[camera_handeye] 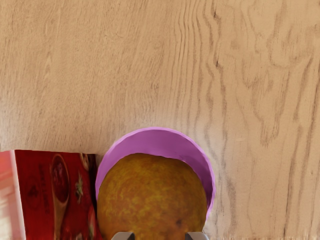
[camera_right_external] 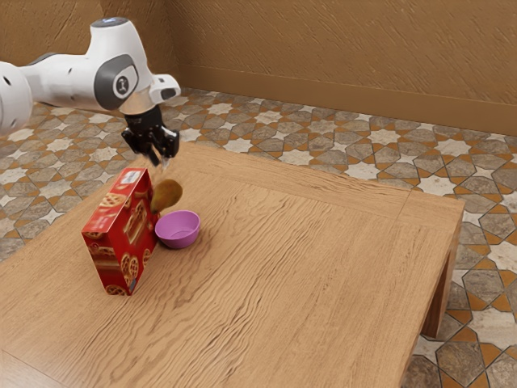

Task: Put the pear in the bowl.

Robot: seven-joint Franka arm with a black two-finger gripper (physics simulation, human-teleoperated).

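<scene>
In the upper left part of the exterior view, the two fingers [camera_handeye: 123, 236] of the gripper [camera_right_external: 161, 168] stand partly apart, and below them is the pear [camera_right_external: 167, 196], which they have let go. The pear is in the air, tilted, above the table [camera_right_external: 307, 267], and it is not inside the pink bowl [camera_right_external: 178, 229]. In the wrist view it hides much of the bowl. Just beside the bowl, toward the exterior view's left, there stands upright a red box [camera_right_external: 125, 234]
</scene>
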